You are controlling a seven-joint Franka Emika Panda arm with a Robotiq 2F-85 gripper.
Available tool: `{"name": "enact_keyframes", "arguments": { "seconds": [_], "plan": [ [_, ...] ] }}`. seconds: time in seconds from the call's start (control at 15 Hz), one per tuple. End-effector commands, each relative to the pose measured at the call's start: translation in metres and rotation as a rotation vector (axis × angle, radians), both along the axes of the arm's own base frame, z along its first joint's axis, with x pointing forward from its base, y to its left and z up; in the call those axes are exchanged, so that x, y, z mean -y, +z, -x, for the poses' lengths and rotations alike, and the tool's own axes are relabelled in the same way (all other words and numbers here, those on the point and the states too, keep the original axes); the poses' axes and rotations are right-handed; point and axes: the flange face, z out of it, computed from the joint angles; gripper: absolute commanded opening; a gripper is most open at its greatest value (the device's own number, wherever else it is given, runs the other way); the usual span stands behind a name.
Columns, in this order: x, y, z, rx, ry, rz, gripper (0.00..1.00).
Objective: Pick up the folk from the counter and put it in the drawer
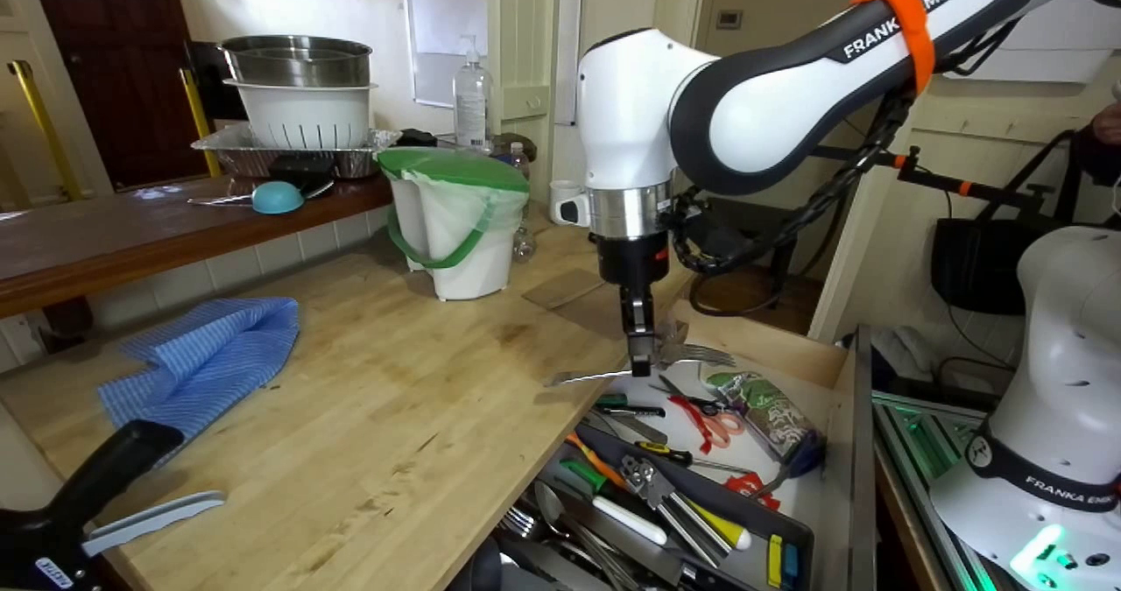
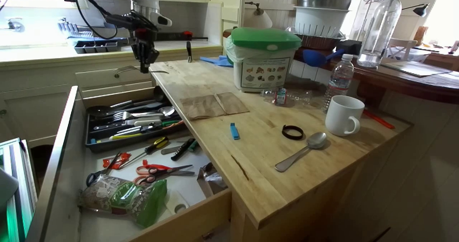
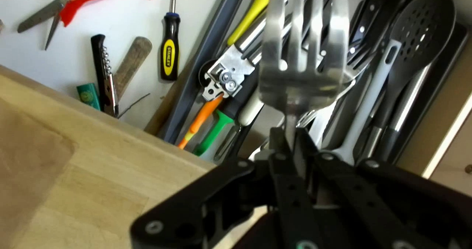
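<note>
The silver fork (image 3: 301,88) is held by the neck of its handle, tines pointing away from my wrist. My gripper (image 3: 291,138) is shut on it. In both exterior views the gripper (image 1: 642,368) (image 2: 144,70) points down and holds the fork (image 1: 696,355) (image 2: 126,69) roughly level in the air. The open drawer (image 1: 863,460) (image 2: 193,217) lies below, and in the wrist view the tines are over its utensil tray (image 3: 190,83). The light wooden counter (image 1: 377,398) (image 2: 261,127) lies beside the drawer; its edge (image 3: 110,182) shows lower left in the wrist view.
The drawer holds scissors (image 2: 154,170), a screwdriver (image 3: 170,49), a plastic bag (image 2: 122,197) and jumbled utensils. On the counter are a green-lidded bin (image 2: 263,62), brown paper (image 2: 215,105), a spoon (image 2: 301,152), a mug (image 2: 342,114) and a blue cloth (image 1: 215,359).
</note>
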Motion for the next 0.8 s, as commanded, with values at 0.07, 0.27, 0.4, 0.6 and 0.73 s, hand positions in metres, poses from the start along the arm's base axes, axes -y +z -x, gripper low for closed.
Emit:
{"name": "enact_keyframes", "arguments": {
  "seconds": [0.07, 0.27, 0.4, 0.6, 0.73],
  "plan": [
    [0.005, 0.001, 0.033, -0.066, 0.073, 0.038, 0.02],
    [0.005, -0.006, 0.039, -0.100, 0.190, 0.040, 0.02],
    [0.002, -0.012, 0.040, -0.130, 0.299, 0.017, 0.02],
    [-0.008, -0.019, 0.040, -0.229, 0.352, -0.064, 0.02],
    [-0.014, -0.026, 0.041, -0.313, 0.327, -0.101, 0.02]
  ]
}}
